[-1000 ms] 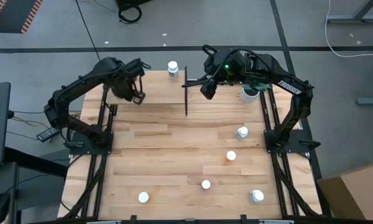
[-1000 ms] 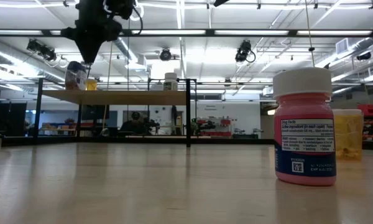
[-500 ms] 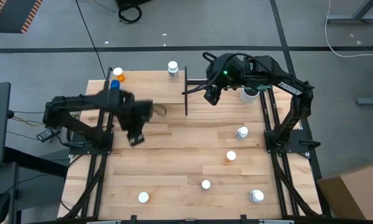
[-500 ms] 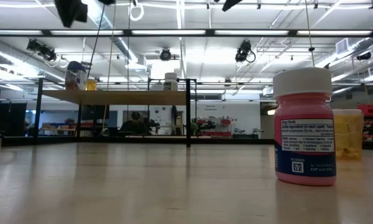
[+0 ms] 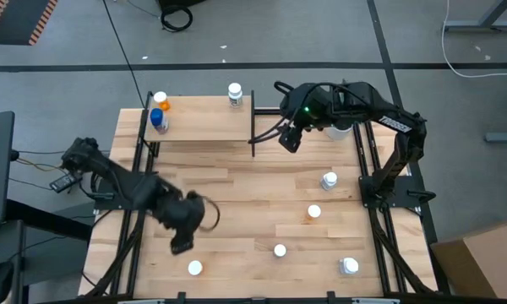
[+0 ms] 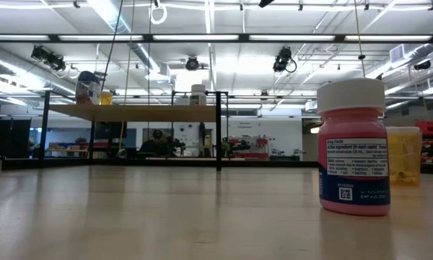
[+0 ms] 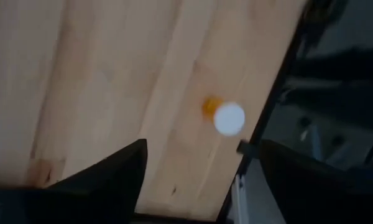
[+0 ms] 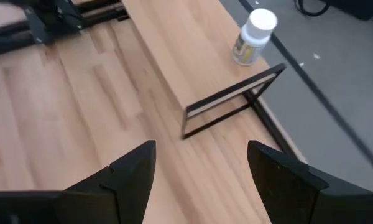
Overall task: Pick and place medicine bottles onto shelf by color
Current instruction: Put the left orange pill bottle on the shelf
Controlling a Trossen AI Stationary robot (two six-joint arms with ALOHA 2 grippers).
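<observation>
Left pincer (image 7: 196, 168) wide, empty; right pincer (image 8: 202, 171) wide; three bottles on shelf (image 5: 203, 118)

This is a robot lab or workshop in a big industrial hall. The low view shows long ceiling lights (image 6: 202, 37), open pipes and benches with equipment (image 6: 245, 148) far behind. From above, a wooden table (image 5: 245, 211) stands on a grey concrete floor (image 5: 68, 42) with cables (image 5: 482, 34).
</observation>
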